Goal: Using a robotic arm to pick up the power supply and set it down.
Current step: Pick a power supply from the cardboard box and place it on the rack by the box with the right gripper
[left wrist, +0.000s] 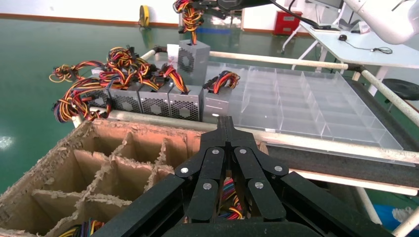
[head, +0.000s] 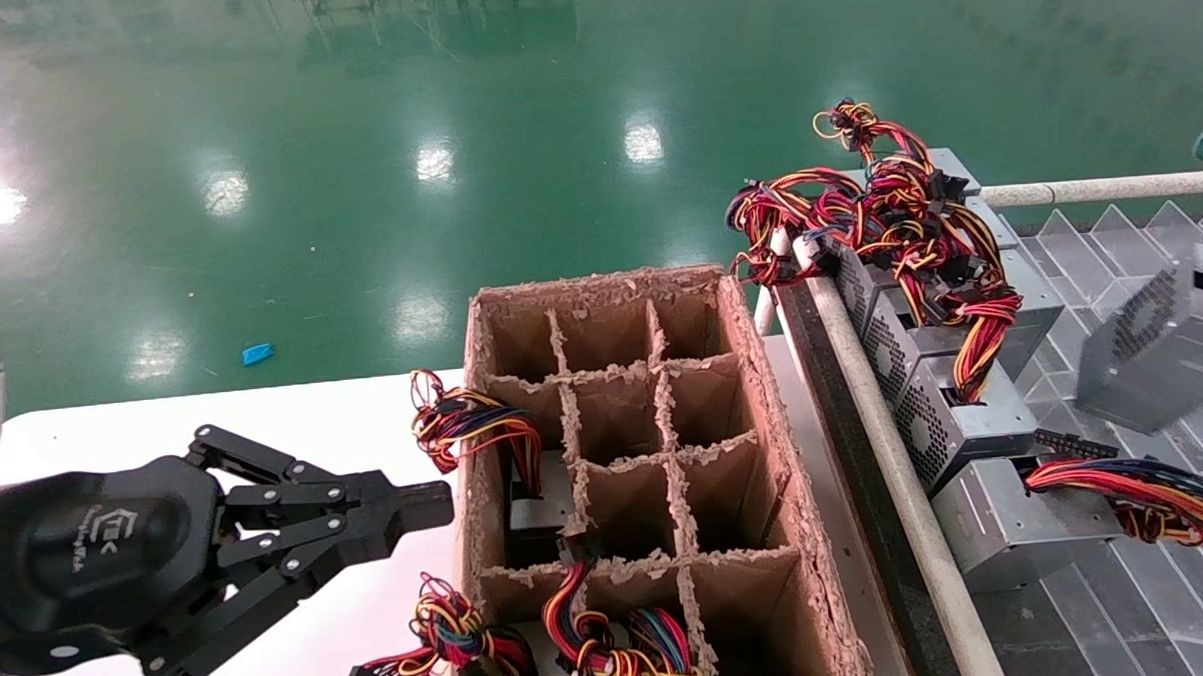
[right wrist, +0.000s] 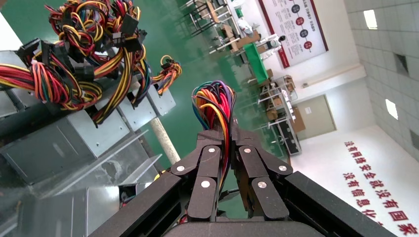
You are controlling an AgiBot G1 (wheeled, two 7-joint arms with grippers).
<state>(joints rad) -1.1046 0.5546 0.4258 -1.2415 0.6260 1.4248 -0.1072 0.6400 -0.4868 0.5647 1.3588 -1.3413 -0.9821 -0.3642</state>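
A silver-grey power supply (left wrist: 193, 58) with a round fan grille hangs tilted above the clear divided tray (left wrist: 316, 106). It shows at the far right of the head view (head: 1152, 354). My right gripper (right wrist: 225, 133) is shut on its bundle of red, yellow and black wires (right wrist: 213, 103); the box itself is hidden from the right wrist view. In the left wrist view this gripper (left wrist: 217, 4) shows at the upper edge, with the white arm (left wrist: 390, 22) behind it. My left gripper (head: 437, 504) is shut on nothing, over the white table beside the cardboard box (head: 765, 422).
The brown cardboard box (left wrist: 123, 136) has grid dividers, and wire bundles (head: 582, 639) stick out of its near cells. A row of other power supplies (head: 949, 406) with tangled wires (head: 897, 218) lines the tray's near rail (head: 891, 458). Green floor lies beyond.
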